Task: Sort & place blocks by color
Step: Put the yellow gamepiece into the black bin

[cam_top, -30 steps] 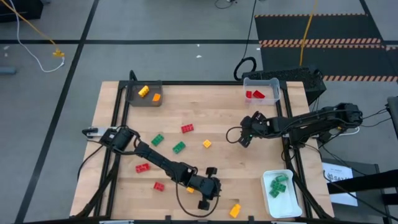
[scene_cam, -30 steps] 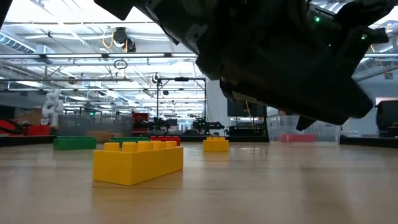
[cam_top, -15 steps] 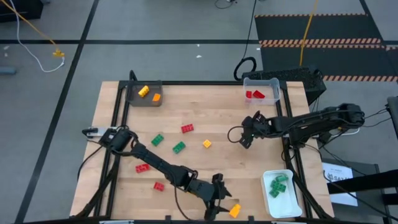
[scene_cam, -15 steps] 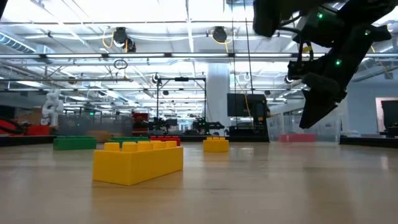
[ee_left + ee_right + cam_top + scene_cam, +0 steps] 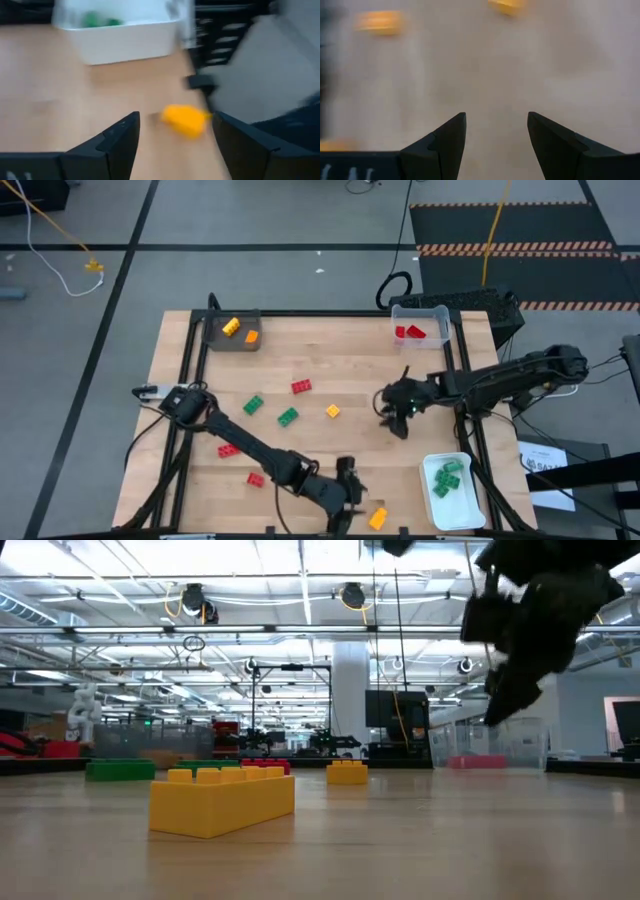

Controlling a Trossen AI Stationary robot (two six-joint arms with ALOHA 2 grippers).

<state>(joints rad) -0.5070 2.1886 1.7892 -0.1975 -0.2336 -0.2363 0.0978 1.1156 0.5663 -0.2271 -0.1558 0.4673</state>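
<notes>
On the wooden table (image 5: pixel 350 375), the dark grey tray (image 5: pixel 232 332) at the far left corner holds a yellow block (image 5: pixel 231 327) and an orange block (image 5: pixel 251 337). The clear tray (image 5: pixel 420 323) near the far right corner holds red blocks (image 5: pixel 409 332). The white tray (image 5: pixel 452 490) at the near right corner holds green blocks (image 5: pixel 446 477).

Loose blocks lie across the middle of the table: red ones toward the left edge, two green ones, a red one and a small yellow one nearer the centre.

The left gripper (image 5: pixel 347 492) hangs at the near edge, fingers spread and empty, just beside a yellow-orange block (image 5: pixel 378 518). The left wrist view shows that block (image 5: pixel 184 119) lying ahead between the parted fingers (image 5: pixel 122 135), with the white tray (image 5: pixel 125 40) beyond. The right gripper (image 5: pixel 396 412) hovers right of centre, fingers apart, holding nothing.

Only the low view shows the yellow block's (image 5: pixel 222 799) studs, with a smaller yellow brick (image 5: pixel 347 772) behind.
</notes>
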